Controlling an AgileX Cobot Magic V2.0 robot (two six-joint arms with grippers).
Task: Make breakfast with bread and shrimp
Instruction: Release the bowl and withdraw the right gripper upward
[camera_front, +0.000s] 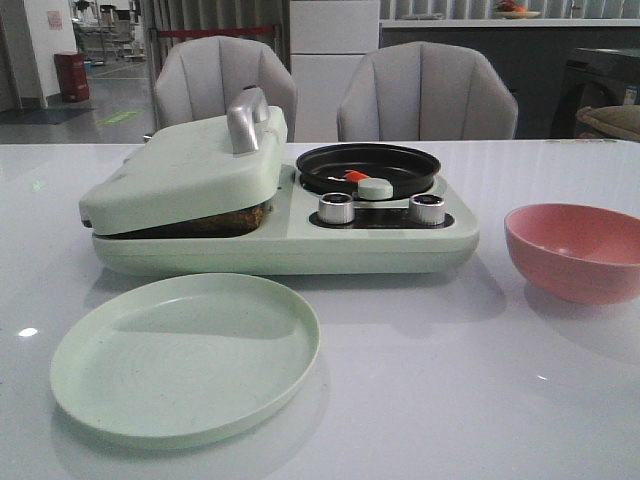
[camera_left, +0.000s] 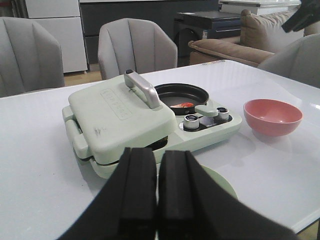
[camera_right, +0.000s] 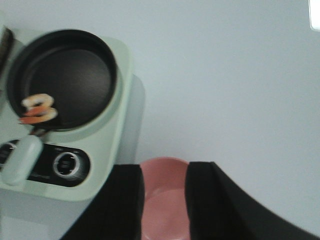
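At centre left of the front view, the bread (camera_front: 225, 221) sits under the tilted lid (camera_front: 190, 168) of the breakfast maker (camera_front: 290, 240); the shrimp (camera_front: 355, 176) lies in the black pan (camera_front: 368, 165) at centre. My left gripper (camera_left: 156, 187) is clenched with nothing in it; my right gripper (camera_right: 162, 200) is released above the pink bowl (camera_front: 575, 250).

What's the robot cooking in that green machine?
Breakfast. Neither gripper holds anything now. The shrimp lies in the small black pan of the green cooker. Something brown, probably bread, shows under the cooker's nearly shut lid. The left gripper is shut; the right gripper is open above the pink bowl. The green plate is empty.
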